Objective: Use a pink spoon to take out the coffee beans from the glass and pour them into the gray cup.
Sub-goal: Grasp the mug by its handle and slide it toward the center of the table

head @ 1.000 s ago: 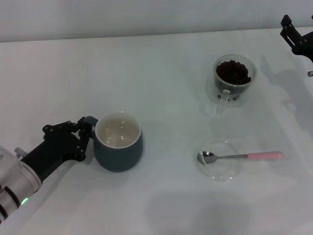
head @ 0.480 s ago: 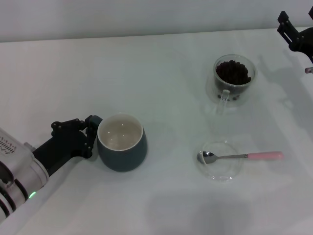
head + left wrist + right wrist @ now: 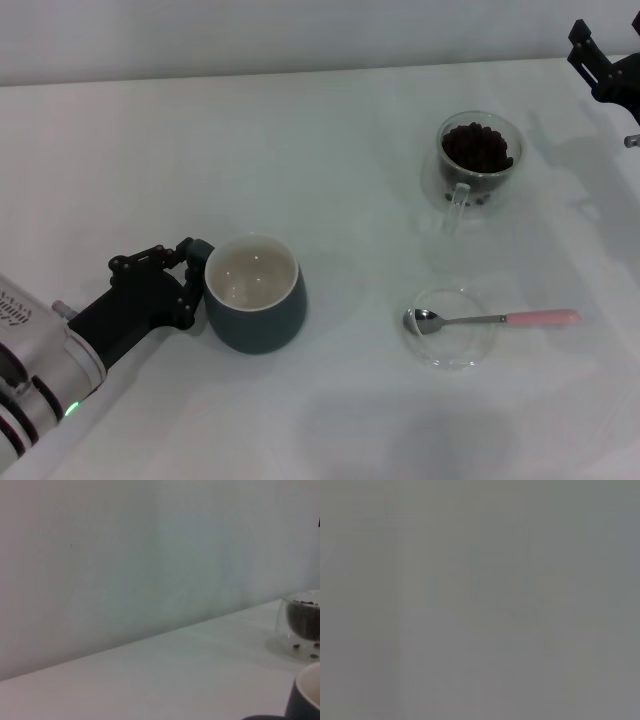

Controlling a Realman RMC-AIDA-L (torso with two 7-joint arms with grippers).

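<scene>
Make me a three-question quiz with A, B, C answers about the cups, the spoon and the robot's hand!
1. Where does the spoon lie?
A. In the glass
B. Bowl on the clear saucer, handle on the table
C. In the gray cup

2. What colour is the spoon's handle?
A. Green
B. Black
C. Pink

3. What is inside the gray cup?
A. Nothing
B. Coffee beans
C. The spoon

Answers:
1 B: the shiny end rests on the saucer.
2 C: the handle is pale pink.
3 A: its cream inside is bare; the beans fill the glass.

The left gripper is at the cup's handle; the right gripper is at the far right.
</scene>
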